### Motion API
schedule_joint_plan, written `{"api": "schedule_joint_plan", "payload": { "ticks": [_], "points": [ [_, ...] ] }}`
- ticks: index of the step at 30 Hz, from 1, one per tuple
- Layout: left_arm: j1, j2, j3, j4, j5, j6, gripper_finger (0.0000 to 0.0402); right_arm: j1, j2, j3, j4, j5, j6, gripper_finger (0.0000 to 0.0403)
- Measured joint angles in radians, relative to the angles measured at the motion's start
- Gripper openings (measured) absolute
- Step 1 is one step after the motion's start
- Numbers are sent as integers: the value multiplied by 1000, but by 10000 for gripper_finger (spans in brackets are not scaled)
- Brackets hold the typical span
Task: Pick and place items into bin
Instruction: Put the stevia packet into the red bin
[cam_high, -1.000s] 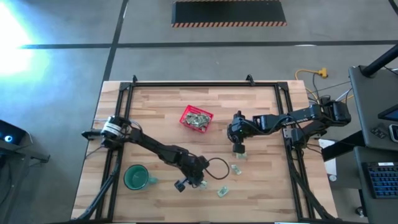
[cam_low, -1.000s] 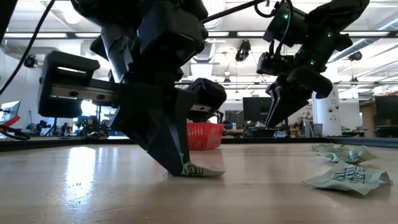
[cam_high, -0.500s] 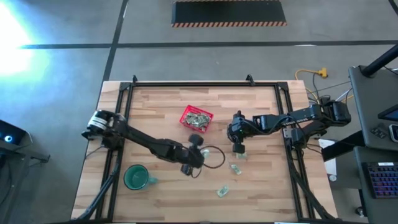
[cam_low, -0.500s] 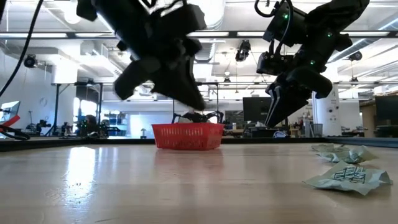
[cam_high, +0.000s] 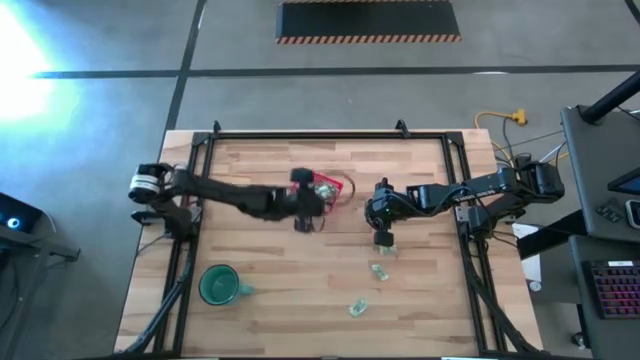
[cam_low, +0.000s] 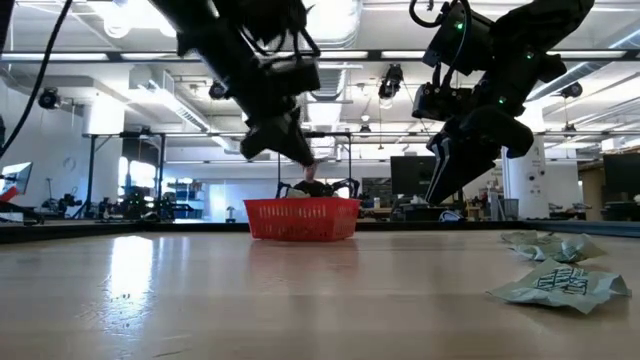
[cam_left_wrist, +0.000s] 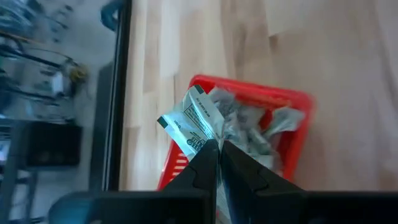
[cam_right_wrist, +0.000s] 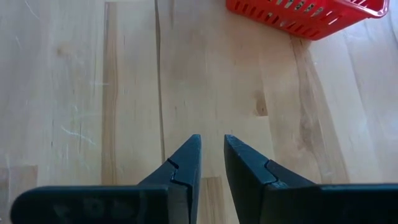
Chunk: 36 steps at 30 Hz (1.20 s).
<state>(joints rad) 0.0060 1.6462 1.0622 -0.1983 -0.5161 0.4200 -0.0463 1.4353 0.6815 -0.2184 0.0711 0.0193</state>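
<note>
My left gripper (cam_left_wrist: 217, 151) is shut on one item, a pale green-and-white crinkled wrapped piece (cam_left_wrist: 191, 123), just above the bin, a small red mesh basket (cam_left_wrist: 292, 102). The bin stands on the table (cam_high: 325, 186) and holds several such pieces (cam_left_wrist: 249, 127). In the low view this gripper (cam_low: 285, 150) hangs above the bin (cam_low: 300, 218). My right gripper (cam_right_wrist: 212, 148) hovers to the right of the bin (cam_high: 383, 237), fingers slightly apart with nothing between them. Three more items (cam_high: 380, 270) (cam_high: 357, 308) lie flat on the wood nearer the front. My left gripper pinches the wrapped piece by one end (cam_left_wrist: 208, 139) between its two fingertips. The fingers slant downward toward the bin. The rest of the piece sticks out past the fingertips, lifted clear of table and bin, over the bin's rim.
A round dark-green mug (cam_high: 218, 285) stands at the near left of the table. A black frame (cam_high: 330, 135) runs along the table's far and side edges. Bare wood lies between the bin and the front edge.
My left gripper has lifted a wrapped piece off the table near the front and carried it up and toward the far edge, until it hangs over the bin. It has tipped from pointing steeply down to a shallower slant. It stays shut on the piece.
</note>
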Motion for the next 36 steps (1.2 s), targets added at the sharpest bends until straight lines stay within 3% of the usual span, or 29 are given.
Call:
{"api": "schedule_joint_plan", "payload": {
  "ticks": [7,24,36],
  "points": [
    [148,2,-13,4,166,1,1,0,0,0,-1,0,-4,57],
    [178,5,-28,-12,168,-20,3,0,0,0,-1,1,-15,57],
    [175,2,-29,-30,158,-70,119,0,0,0,-23,1,-11,57]
  ]
}}
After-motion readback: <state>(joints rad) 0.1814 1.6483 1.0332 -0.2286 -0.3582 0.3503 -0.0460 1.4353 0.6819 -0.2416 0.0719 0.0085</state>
